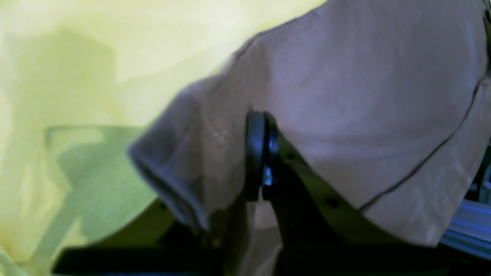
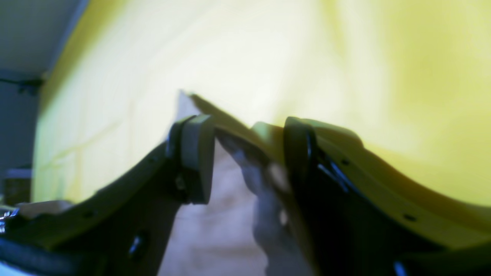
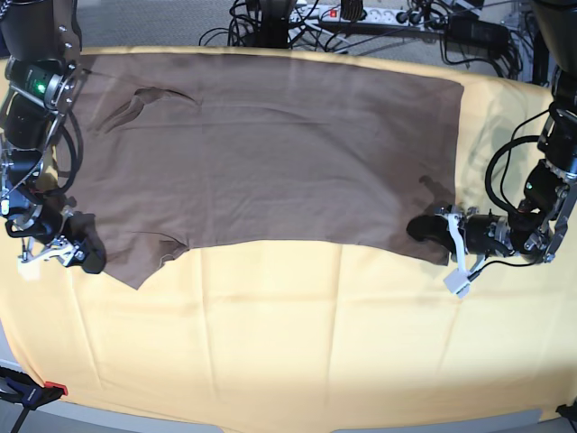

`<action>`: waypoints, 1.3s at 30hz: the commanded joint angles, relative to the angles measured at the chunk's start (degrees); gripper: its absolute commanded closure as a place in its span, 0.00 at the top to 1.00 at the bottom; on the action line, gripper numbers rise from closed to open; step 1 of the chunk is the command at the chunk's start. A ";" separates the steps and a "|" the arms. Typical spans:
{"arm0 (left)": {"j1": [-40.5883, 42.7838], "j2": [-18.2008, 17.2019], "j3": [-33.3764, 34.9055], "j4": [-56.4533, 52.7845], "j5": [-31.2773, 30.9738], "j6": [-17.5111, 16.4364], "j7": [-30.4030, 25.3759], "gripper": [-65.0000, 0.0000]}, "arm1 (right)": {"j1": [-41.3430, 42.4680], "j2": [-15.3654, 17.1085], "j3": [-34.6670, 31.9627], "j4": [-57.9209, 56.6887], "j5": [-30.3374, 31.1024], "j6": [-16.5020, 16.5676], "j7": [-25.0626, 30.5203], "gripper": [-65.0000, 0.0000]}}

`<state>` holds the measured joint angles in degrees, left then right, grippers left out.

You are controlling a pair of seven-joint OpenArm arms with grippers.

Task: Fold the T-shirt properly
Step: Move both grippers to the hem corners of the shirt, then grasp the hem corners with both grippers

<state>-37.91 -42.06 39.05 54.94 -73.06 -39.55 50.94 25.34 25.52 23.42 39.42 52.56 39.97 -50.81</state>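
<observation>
T-shirt (image 3: 270, 153): lay spread flat across the upper half of the yellow cloth (image 3: 288, 343) — brown, lightly creased, a sleeve poking out toward 7 o'clock.
Left hand (image 1: 262, 153): at 3 o'clock in the base view, closed tight on the T-shirt's edge; fabric draped over the pads in the wrist view.
Right hand (image 2: 245, 157): at 9 o'clock beside the sleeve — fingers (image 2: 195, 157) parted wide, a fold of fabric between them, grip not certain.
Desk: covered by the yellow cloth.

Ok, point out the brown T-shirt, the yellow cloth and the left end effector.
Thin taupe-brown T-shirt (image 3: 270, 153): base view, chest panel.
Large yellow cloth (image 3: 297, 334): base view, bare front area.
Left end effector (image 3: 422, 229): base view, tips at shirt corner.
</observation>
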 commanded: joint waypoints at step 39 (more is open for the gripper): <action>-5.92 7.28 -0.50 0.46 33.33 -0.45 -25.33 0.00 | 11.39 1.66 -10.32 0.59 -23.23 0.03 19.08 0.00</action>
<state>-41.89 -34.13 39.05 54.76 -38.72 -39.53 26.81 34.79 26.00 12.82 39.20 28.25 39.51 -33.19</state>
